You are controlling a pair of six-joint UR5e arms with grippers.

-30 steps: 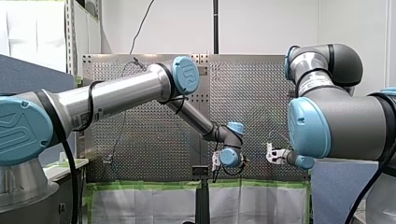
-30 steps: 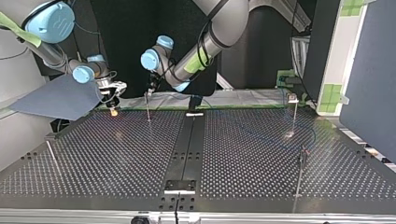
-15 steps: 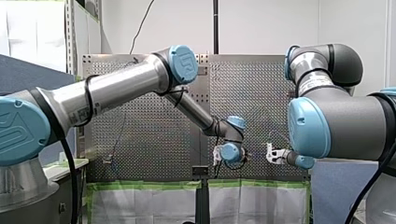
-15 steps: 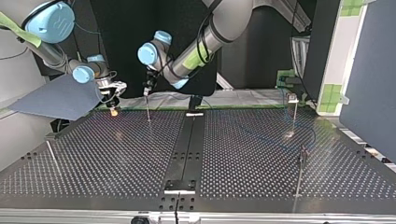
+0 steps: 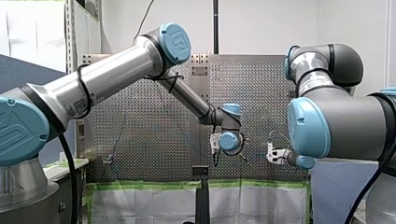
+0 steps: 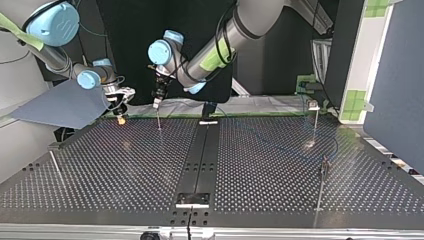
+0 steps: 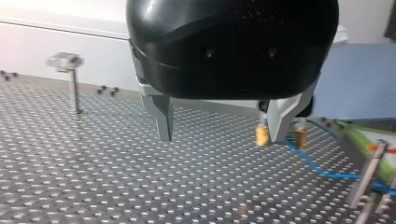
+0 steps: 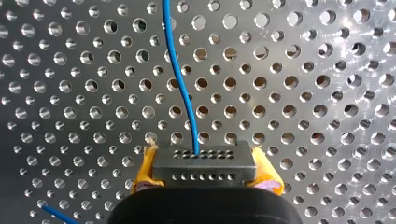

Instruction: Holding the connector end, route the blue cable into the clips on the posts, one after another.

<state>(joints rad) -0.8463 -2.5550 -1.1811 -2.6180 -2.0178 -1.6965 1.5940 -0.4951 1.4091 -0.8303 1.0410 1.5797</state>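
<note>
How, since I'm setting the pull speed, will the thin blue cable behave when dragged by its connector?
Probably floppy: the thin blue cable bends in a loose curve away from the black perforated connector block. Likely light, being so thin. It lies slack on the perforated metal table, so it may snag.

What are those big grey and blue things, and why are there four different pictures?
They are robot arms, my left arm and my right arm, at a metal table full of little holes. One picture looks from behind the arms, one from across the table, and two come from cameras on the wrists. Thin posts stand on the table. My right gripper pinches a black connector between yellow pads; a blue cable runs out of it. My left gripper is open and holds nothing.
</note>
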